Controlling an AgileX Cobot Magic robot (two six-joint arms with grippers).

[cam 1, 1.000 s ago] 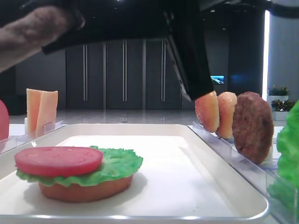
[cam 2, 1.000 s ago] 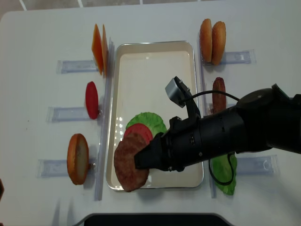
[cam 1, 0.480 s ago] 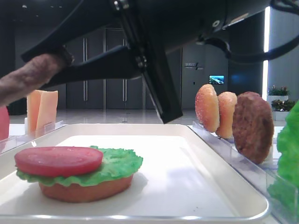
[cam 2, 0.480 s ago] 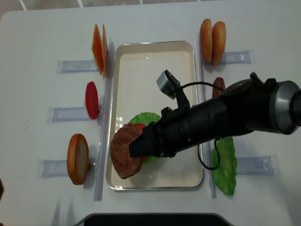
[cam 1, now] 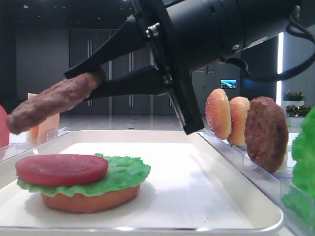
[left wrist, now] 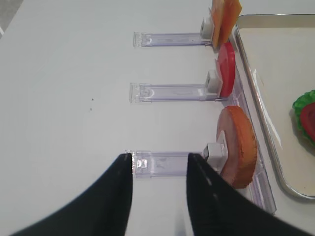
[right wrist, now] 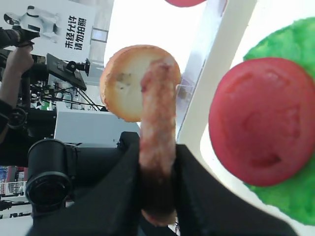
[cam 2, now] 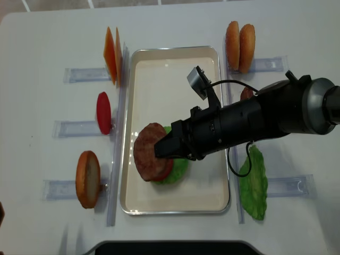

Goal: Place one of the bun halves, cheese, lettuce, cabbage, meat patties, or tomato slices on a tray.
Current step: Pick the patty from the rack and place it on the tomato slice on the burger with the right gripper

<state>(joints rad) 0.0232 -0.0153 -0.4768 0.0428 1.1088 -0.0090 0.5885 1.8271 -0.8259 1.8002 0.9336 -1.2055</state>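
Right gripper pinches a meat patty by its edge, held tilted above the tomato slice and lettuce stack, lower-left of the tray. Left gripper fingers spread, holding nothing, at the left-wrist view's bottom.

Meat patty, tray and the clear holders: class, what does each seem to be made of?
Meat patty: probably rubbery imitation food, matte and grainy.
Tray: likely white plastic or enamel; its glossy rim catches highlights.
Clear holders: seemingly transparent plastic, since the table shows through.

Tilted meat patty above tray
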